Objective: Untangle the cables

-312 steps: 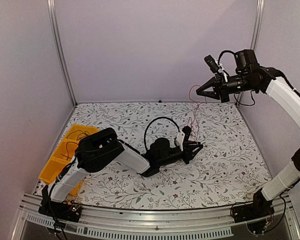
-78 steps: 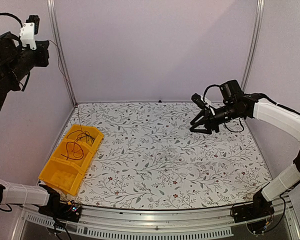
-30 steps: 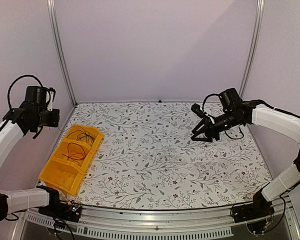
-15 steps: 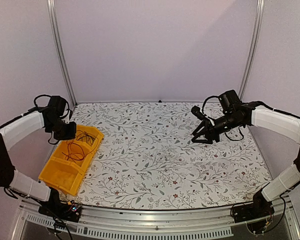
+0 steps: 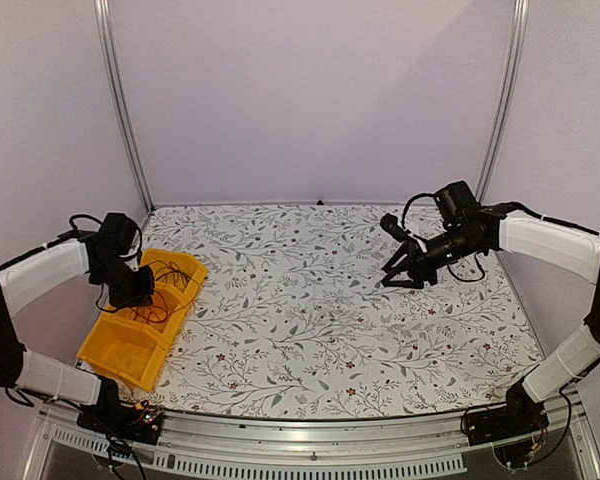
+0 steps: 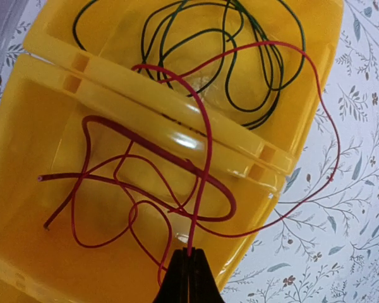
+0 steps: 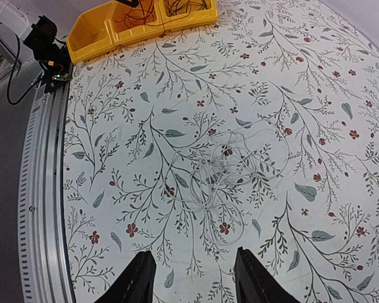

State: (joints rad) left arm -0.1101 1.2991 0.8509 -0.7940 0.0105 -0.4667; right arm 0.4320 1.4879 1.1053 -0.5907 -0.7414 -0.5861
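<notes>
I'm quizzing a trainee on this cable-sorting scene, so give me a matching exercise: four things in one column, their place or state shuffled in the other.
Things:
1. red cable
2. dark cable
3. left gripper
4. right gripper

Places or states:
a. open, above the patterned table
b. coiled inside the end compartment of the yellow bin
c. shut, pinching a wire
d. draped across a divider of the bin and out over its rim

Pairs: 1-d, 2-b, 3-c, 4-a

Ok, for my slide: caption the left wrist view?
Shut left gripper pinches the red cable above a yellow bin; dark cable lies coiled in the next compartment.
</notes>
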